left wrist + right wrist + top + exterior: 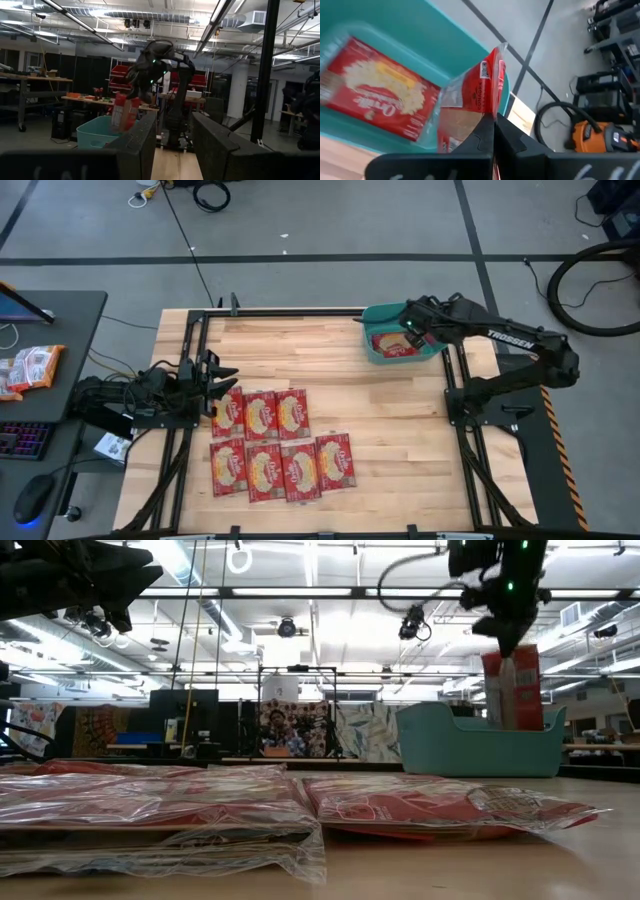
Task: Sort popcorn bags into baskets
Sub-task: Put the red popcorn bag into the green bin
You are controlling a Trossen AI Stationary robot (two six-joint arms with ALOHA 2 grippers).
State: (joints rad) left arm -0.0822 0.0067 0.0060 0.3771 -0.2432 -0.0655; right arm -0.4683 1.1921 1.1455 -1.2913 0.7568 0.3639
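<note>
White capitals spelling TROSSEN run along the right arm, and the packet lying in the tub carries lettering (possibly "Orville", too blurred to confirm).

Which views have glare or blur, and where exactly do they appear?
Low view: ceiling lights glare on the wrappers of the nearest popcorn bags, which look soft. Right wrist view: the bag lying in the teal basket is motion-blurred. Left wrist view: its own gripper is a dark, unfocused shape. High view: even light.
</note>
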